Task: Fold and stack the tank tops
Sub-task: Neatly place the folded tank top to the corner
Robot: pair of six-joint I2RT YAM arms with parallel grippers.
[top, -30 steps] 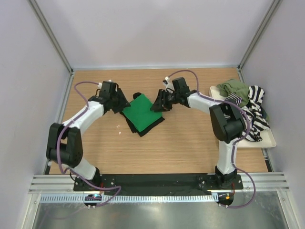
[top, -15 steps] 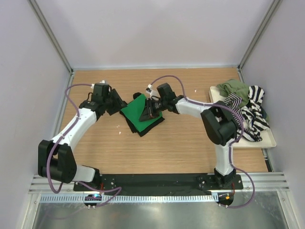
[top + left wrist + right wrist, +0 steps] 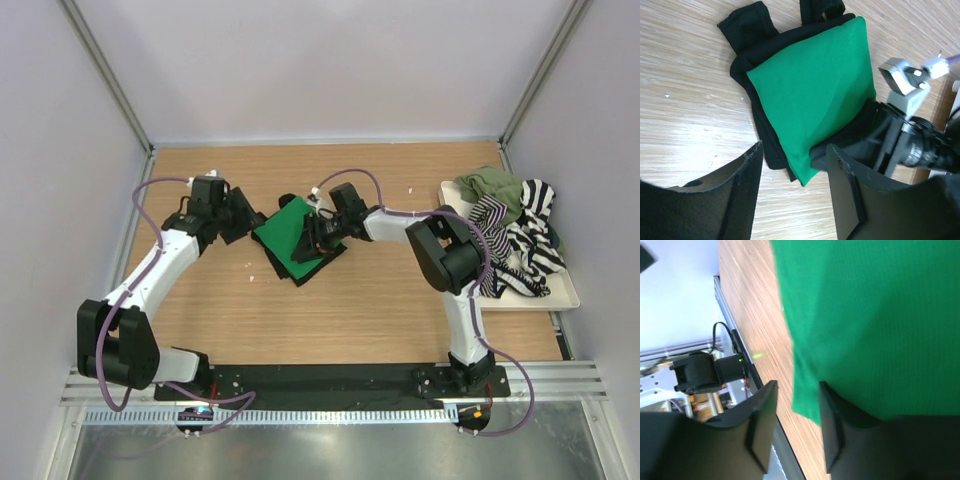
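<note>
A folded bright green tank top (image 3: 290, 233) lies on a folded black tank top (image 3: 300, 272) in the middle of the table. Both show in the left wrist view, the green one (image 3: 815, 90) over the black one (image 3: 752, 40). My right gripper (image 3: 310, 242) is open, low over the green top's front part, with the cloth's corner (image 3: 807, 405) between its jaws. My left gripper (image 3: 247, 222) is open and empty, just left of the stack. An olive tank top (image 3: 490, 185) and a striped tank top (image 3: 530, 245) lie heaped on a tray.
The white tray (image 3: 560, 298) stands at the right edge of the table. Walls close in the table at the back and both sides. A small white speck (image 3: 250, 264) lies on the wood left of the stack.
My right gripper has moved left and down over the green top's front part. My left gripper has drawn back a little to the left, away from the stack.
</note>
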